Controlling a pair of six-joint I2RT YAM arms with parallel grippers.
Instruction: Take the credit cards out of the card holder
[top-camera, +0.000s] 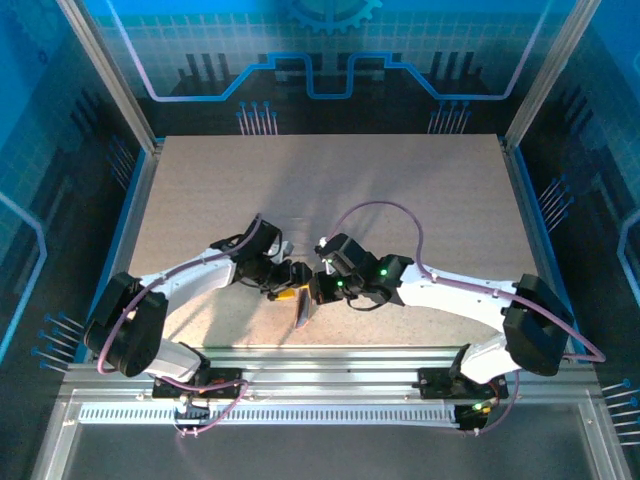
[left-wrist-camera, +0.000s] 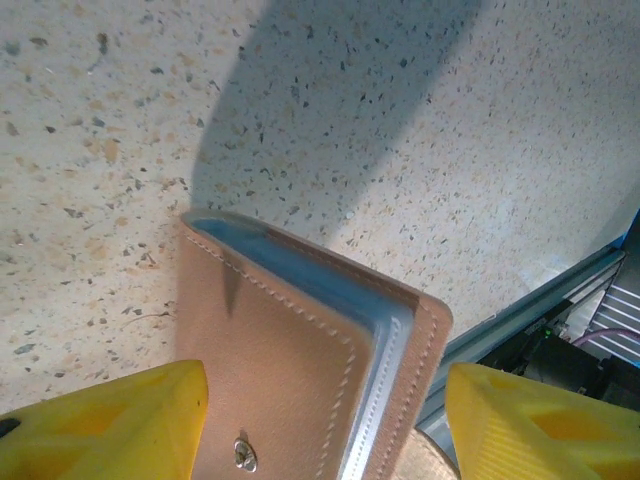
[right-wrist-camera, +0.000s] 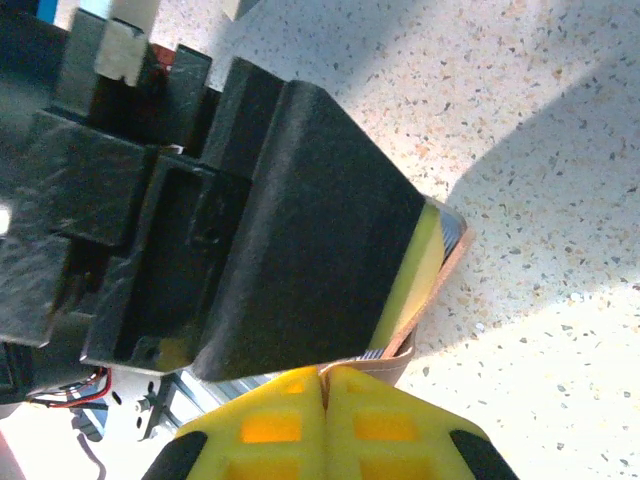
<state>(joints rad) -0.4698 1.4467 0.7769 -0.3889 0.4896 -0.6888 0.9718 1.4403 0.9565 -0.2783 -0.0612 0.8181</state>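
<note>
Near the front of the table, the right gripper pinches the rim of the salmon card holder — fingers closed tight on the leather. The left gripper stands with jaws apart, flanking the holder, whose fold gapes slightly, showing pale blue lining — cards inside cannot be made out.

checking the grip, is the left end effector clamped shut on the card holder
No, its yellow fingers stand apart, flanking the card holder.

Shot from high above and behind the card holder, looking down across the whole counter; shot from each wrist, close against that holder from opposite sides, shared by all three.
</note>
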